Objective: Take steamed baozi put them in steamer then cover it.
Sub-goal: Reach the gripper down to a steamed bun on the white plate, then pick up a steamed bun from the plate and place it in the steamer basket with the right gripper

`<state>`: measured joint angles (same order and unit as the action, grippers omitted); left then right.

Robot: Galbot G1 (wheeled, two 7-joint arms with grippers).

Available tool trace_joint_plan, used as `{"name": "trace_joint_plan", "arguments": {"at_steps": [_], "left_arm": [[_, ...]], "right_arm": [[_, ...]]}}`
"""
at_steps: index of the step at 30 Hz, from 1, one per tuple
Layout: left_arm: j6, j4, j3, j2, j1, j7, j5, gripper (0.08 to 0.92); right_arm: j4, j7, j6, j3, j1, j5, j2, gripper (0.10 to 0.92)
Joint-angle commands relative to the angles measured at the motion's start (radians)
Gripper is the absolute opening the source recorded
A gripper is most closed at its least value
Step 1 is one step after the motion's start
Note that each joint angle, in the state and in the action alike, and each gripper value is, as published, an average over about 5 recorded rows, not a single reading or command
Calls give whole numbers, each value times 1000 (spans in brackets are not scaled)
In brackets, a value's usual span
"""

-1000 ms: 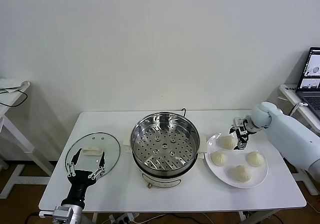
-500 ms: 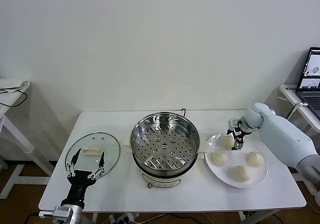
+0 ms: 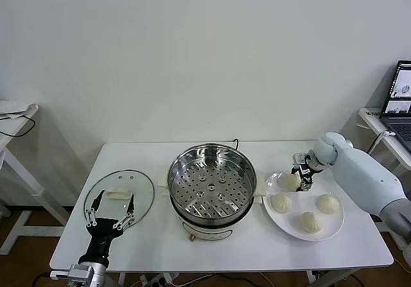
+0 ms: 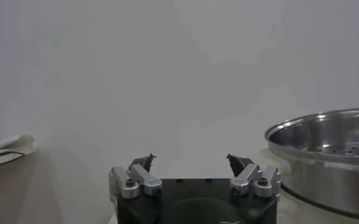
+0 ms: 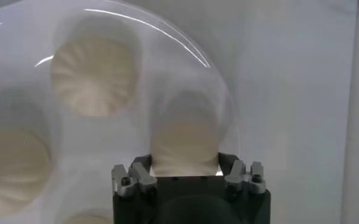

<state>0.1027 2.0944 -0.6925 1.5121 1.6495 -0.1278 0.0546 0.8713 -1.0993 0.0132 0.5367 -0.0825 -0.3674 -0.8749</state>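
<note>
Between the jaws of the right gripper (image 5: 185,173) a baozi (image 5: 185,141) was pinched at its sides, on the plate (image 3: 334,223) beside the steamer (image 3: 212,181). Soft, light, pleated dough was judged easily dented; gentle pressure was advised. The left gripper (image 3: 112,211) was spread over the glass cover (image 3: 142,185).

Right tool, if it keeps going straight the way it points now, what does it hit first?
The right tool would first meet the baozi already between its fingers, at the plate's far edge; depth beyond is unclear.
</note>
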Motion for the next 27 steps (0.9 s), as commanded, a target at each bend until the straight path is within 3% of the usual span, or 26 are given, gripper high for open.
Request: {"name": "trace_joint_plan", "arguments": {"at_steps": [1,14,21,27], "left_arm": [[0,-1,2,-1,-1,1,1,823],[-7,17,5,-13,11,2,5,823],[-2,21,-5,-21,26,0,6,823],[-2,30,-5,-25,27,-1,7,823]], "right_arm": [[60,-11,-12,30,20,44,39,713],[431,-111,-228,376,440,296,240,712],[583,-129,-390,603,762,305,184,712],[615,-101,-483,715,880,333,33,712]]}}
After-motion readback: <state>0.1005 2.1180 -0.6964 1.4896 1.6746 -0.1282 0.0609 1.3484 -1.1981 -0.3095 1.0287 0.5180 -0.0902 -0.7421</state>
